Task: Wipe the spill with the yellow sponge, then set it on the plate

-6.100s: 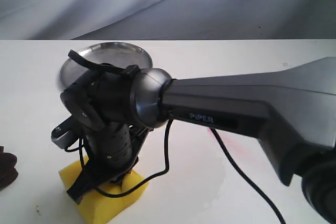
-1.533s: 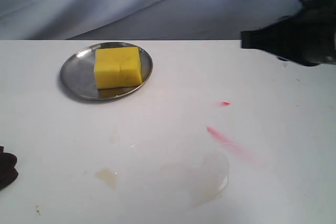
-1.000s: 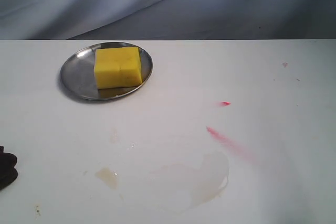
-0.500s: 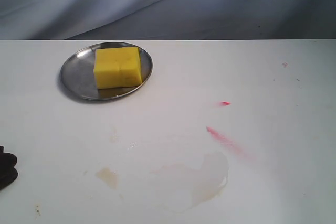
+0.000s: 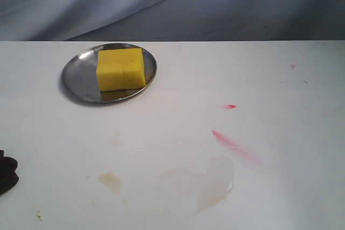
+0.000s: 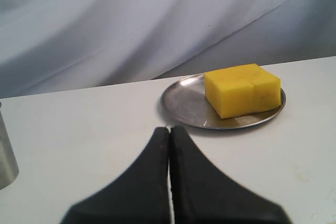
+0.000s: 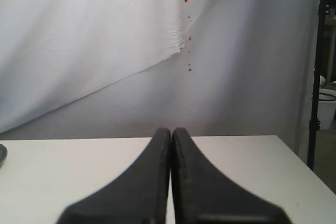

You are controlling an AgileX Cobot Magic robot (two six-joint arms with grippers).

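Note:
The yellow sponge [image 5: 121,68] lies flat on the silver plate [image 5: 75,79] at the back left of the white table. A pale watery smear of the spill [image 5: 202,184] spreads over the table's front middle, with a small tan blob [image 5: 110,181] to its left. In the left wrist view my left gripper [image 6: 169,129] is shut and empty, a short way from the plate [image 6: 184,103] that holds the sponge [image 6: 241,88]. My right gripper [image 7: 171,130] is shut and empty above bare table, and it does not show in the exterior view.
Red-pink streaks [image 5: 232,144] and a red dot [image 5: 230,106] mark the table right of centre. A dark object [image 5: 6,172] pokes in at the left edge. A metal cylinder [image 6: 5,156] stands near the left gripper. A grey cloth hangs behind.
Six seconds ago the right arm held the sponge on the table at the front left. Now the sponge rests on the plate, and the arm has withdrawn out of the exterior view.

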